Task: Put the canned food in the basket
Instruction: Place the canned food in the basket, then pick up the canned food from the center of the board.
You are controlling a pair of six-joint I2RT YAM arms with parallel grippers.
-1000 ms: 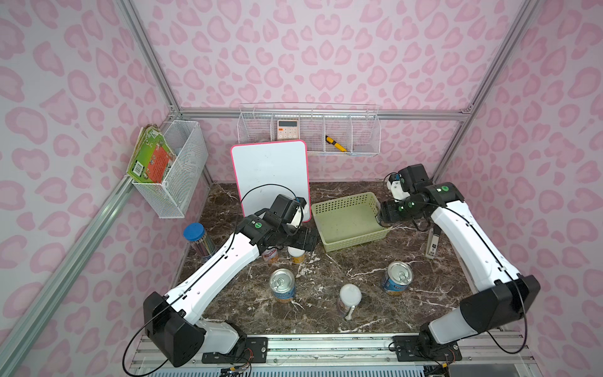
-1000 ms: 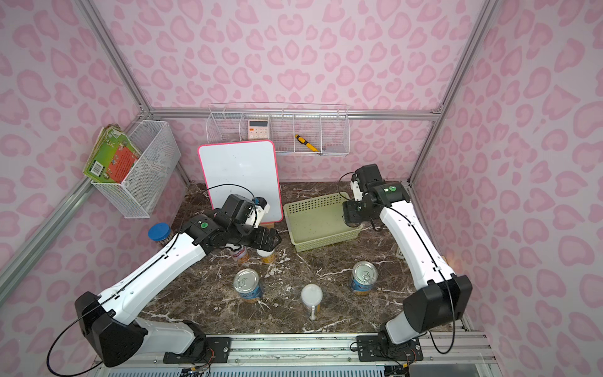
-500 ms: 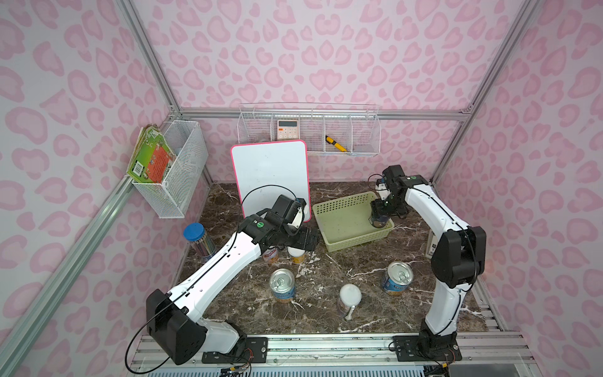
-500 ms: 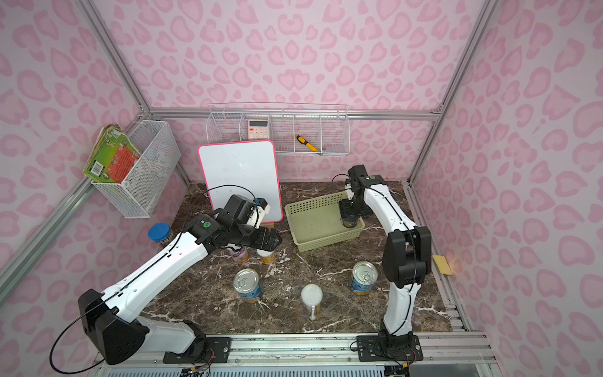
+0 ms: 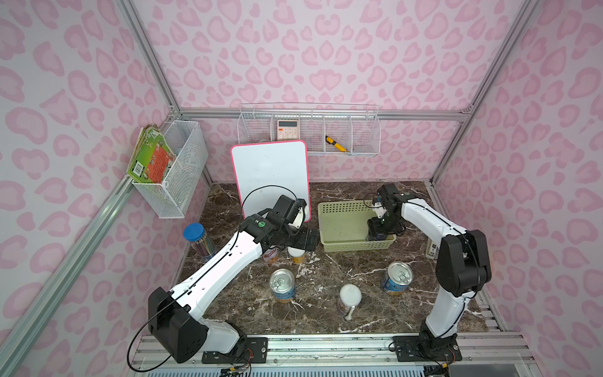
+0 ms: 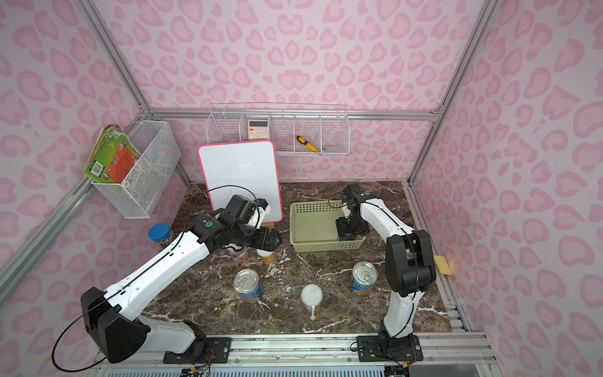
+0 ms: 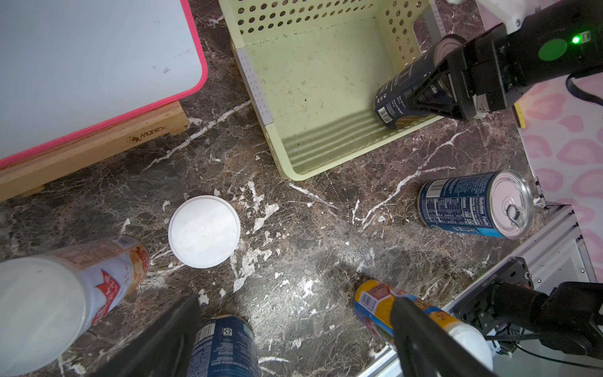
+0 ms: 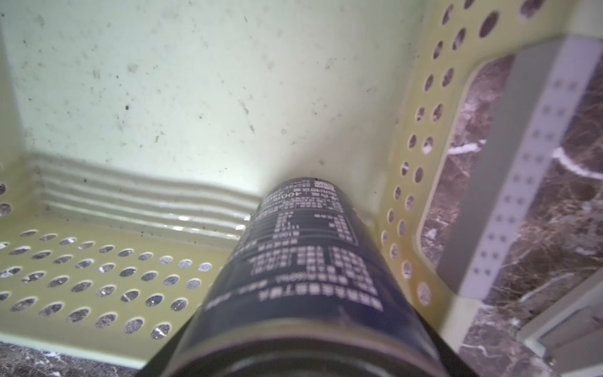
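The pale green basket (image 5: pixel 342 225) (image 6: pixel 313 225) (image 7: pixel 313 81) (image 8: pixel 195 98) stands right of centre. My right gripper (image 5: pixel 378 228) (image 6: pixel 348 228) is shut on a dark blue can (image 7: pixel 396 98) (image 8: pixel 310 261), upright in the basket's front right corner. My left gripper (image 5: pixel 301 240) (image 6: pixel 266 240) (image 7: pixel 295 303) hangs open and holds nothing, above two white-lidded cans (image 7: pixel 204 231) (image 7: pixel 65 293) left of the basket. Two blue cans with silver tops (image 5: pixel 282 284) (image 5: pixel 398 277) and another white-lidded can (image 5: pixel 349 295) stand near the table's front.
A pink-framed whiteboard (image 5: pixel 270 176) on a wooden stand leans behind the left gripper. A pencil jar with a blue lid (image 5: pixel 195 238) stands at the left wall. Wire baskets (image 5: pixel 176 176) (image 5: pixel 310 137) hang on the walls. A yellow sponge (image 6: pixel 442 264) lies at the right edge.
My right arm has lowered the dark blue can from high above the basket's right end down into its front right corner. The left arm has barely moved.
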